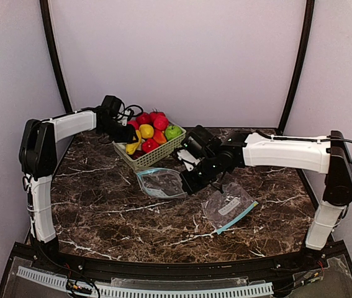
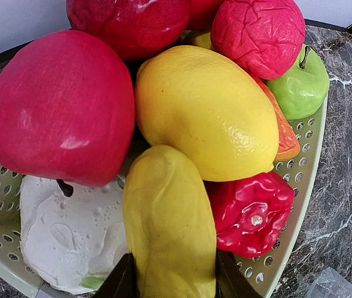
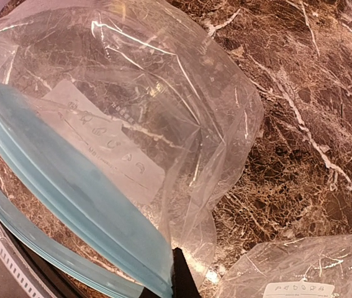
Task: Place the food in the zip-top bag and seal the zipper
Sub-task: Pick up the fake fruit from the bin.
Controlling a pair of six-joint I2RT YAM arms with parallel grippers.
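L hand [image 2: 174, 282] closed on long yellow fruit [image 2: 169, 223], in basket [image 2: 303, 180] by far edge of tabletop [image 1: 101, 211]. R hand [image 1: 188, 181] seems pinching zip-top bag [image 1: 160, 183] rim, midway btw far/near edges. We fear: glossy fruit slips; touching lemon [image 2: 207, 112] drags out; bag mouth sags shut.

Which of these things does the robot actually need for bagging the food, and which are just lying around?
Needed: toy food piled in the basket; the zip-top bag at the right gripper.
Lying about: the basket itself; a second bag further right.
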